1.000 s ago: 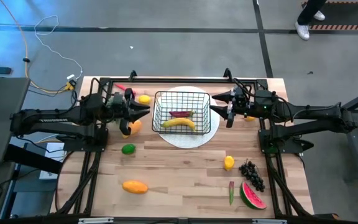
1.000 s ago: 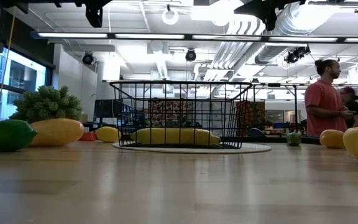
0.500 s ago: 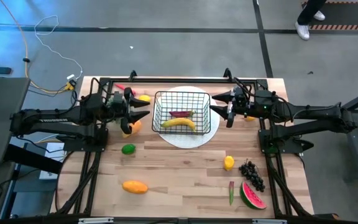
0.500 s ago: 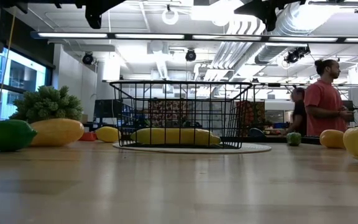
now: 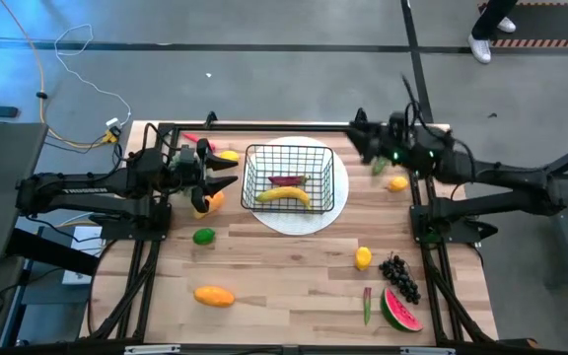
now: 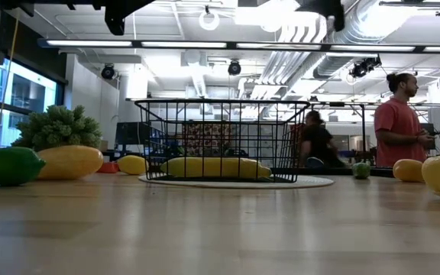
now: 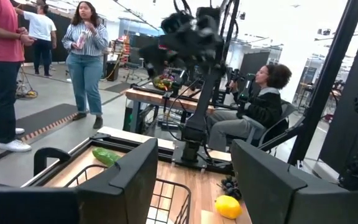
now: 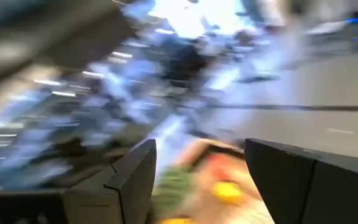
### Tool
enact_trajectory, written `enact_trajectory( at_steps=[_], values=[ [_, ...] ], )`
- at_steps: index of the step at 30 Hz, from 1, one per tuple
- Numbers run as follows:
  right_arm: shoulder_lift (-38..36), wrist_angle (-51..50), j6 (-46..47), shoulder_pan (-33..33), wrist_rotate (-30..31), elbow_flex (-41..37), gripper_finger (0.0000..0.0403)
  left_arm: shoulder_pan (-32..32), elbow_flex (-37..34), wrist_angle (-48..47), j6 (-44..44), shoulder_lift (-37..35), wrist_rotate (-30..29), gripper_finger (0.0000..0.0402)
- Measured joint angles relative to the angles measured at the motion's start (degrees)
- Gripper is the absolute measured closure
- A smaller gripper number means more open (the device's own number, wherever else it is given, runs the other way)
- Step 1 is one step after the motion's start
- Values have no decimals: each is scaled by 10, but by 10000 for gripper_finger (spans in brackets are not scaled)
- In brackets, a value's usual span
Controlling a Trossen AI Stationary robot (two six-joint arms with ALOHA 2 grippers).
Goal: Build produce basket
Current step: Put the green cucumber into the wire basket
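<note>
Since a second ago, the right gripper (image 5: 360, 138) has swung away from the basket's (image 5: 286, 177) side toward the table's far right corner, its fingers spread with nothing between them. Sitting on the round white plate (image 5: 335, 202) at the table's far middle, the black wire basket holds a yellow banana (image 5: 284, 196) and a red piece (image 5: 286, 180). Just left of it, the left gripper (image 5: 227, 177) hovers with fingers parted and empty, above an orange fruit (image 5: 210, 202).
</note>
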Motion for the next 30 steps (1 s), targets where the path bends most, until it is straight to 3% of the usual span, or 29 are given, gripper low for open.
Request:
enact_trajectory(
  at_steps=[6,11,18,24,30],
  values=[
    [101,-441,95,-117,104,184,176,0,0,-3,0,0,-5,208],
    [191,-629,160,-208,77,220,176,0,0,-13,-2,0,-15,208],
    [263,-635,200,-279,56,117,176,0,0,-13,-26,0,-14,208],
    [258,-515,269,-310,50,-5,176,0,0,-13,-30,0,-17,208],
    [256,-406,285,-320,66,-56,176,0,0,-13,-30,0,-34,208]
  ],
)
